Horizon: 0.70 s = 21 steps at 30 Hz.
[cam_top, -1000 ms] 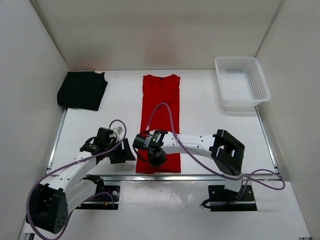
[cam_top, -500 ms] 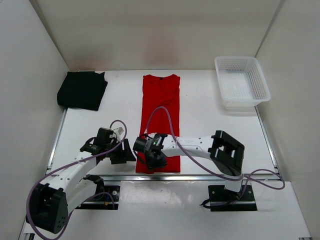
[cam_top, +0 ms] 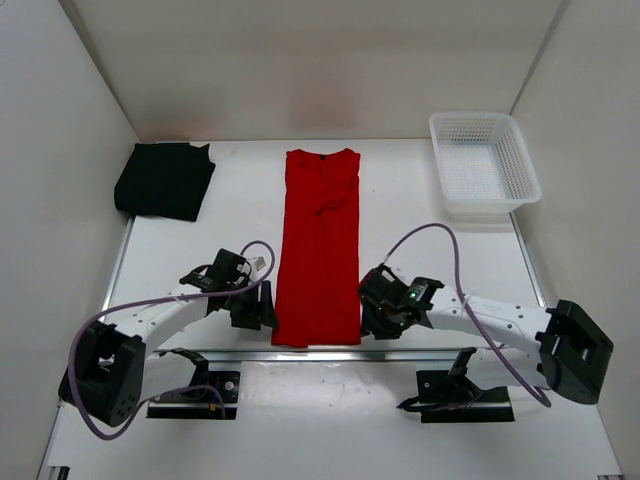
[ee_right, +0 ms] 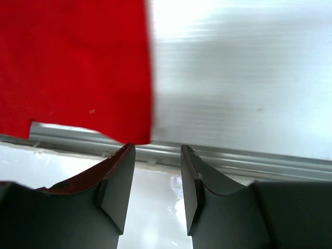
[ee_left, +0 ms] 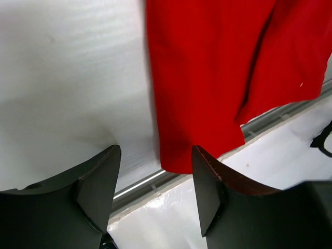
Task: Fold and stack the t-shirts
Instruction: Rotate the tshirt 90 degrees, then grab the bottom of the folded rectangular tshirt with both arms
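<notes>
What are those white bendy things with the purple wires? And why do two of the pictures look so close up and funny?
They are robot arms, a left arm and a right arm, bolted to the near edge of a table. The wide picture comes from a camera up above. The two close-ups come from little cameras on the arms' wrists, and the dark shapes at the bottom are the fingers of each tool. The left tool and the right tool are both open and hold nothing. Each is at a near corner of the long red t-shirt lying on the table. A folded black t-shirt lies far left, and a white basket stands far right.
</notes>
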### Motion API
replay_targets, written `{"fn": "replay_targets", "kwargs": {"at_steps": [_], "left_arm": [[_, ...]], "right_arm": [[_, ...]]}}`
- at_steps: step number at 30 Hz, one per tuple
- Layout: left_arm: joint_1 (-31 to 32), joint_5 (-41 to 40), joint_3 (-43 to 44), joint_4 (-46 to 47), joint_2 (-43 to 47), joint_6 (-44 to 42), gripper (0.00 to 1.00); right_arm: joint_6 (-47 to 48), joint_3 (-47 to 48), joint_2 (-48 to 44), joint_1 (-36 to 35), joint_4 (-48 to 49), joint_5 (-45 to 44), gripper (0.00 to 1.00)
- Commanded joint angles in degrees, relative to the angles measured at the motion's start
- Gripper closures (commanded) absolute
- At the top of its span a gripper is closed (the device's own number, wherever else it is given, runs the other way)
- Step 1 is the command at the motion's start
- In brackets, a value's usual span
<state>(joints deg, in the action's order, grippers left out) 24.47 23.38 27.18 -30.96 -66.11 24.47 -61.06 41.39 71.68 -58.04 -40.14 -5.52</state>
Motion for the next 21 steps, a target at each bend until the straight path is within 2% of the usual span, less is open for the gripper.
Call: {"fn": "replay_targets", "kwargs": {"at_steps": [1,5,10,17,21], "left_arm": [[-0.6,-2.4,0.3,0.3,-2.1,-1.2,0.33],[0.2,3.6,-3.4,3.6,-1.9,0.4,0.33],[2.2,4.5,-5.5,4.2,0.6,1.7,0.35],[1.4,4.2,-6.9,4.9,-1.6,3.5,0.47],[1.5,5.7,-8.0,5.7,-1.4,4.1,0.48]], "right_arm": [[0.6,-5.1,-6.3,5.0,8.8,3.8,0.62],[1.1,-9.8,-10.1,7.9,12.8,6.9,0.62],[-1.3,-14.2,-12.5,6.7,15.4,8.9,0.62],[0.7,-13.8,-8.1,7.7,19.3,11.3,0.62],[0.1,-13.9,-6.0,6.7,21.9,12.3,0.61]]}}
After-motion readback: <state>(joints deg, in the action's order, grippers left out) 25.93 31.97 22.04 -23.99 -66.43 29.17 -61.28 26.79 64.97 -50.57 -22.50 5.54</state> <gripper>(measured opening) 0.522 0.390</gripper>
